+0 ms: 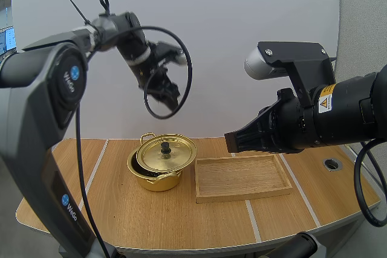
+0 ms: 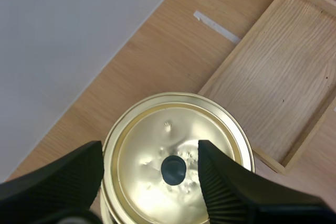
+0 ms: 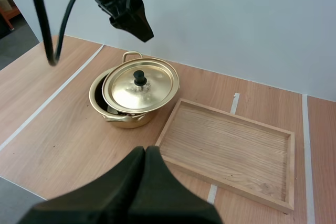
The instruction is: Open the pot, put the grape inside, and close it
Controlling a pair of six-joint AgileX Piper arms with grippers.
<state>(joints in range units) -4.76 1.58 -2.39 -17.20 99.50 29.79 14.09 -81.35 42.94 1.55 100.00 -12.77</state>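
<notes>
Nearest us, our right gripper [image 1: 231,141] is closed on nothing, its two fingers pressed into one dark wedge. In the high view it hangs in the air near the 11 o'clock corner of the wooden tray [image 1: 242,197]. The tray lies flat on the table [image 1: 181,222], and its floor shows plain wood grain from wall to wall.

At the tray's 9 o'clock, just beside it, stands the gold pot [image 1: 151,180]. Its lid [image 1: 175,156] rests on top but sits askew, shifted toward the pot's 2 o'clock, so a dark sliver of the inside shows at 9 o'clock. We cannot tell what the pot holds.

Farther off and higher, our left gripper [image 2: 150,153] hangs straight over the lid. Its fingers stand wide apart on either side of the black knob [image 2: 173,169], touching nothing.
</notes>
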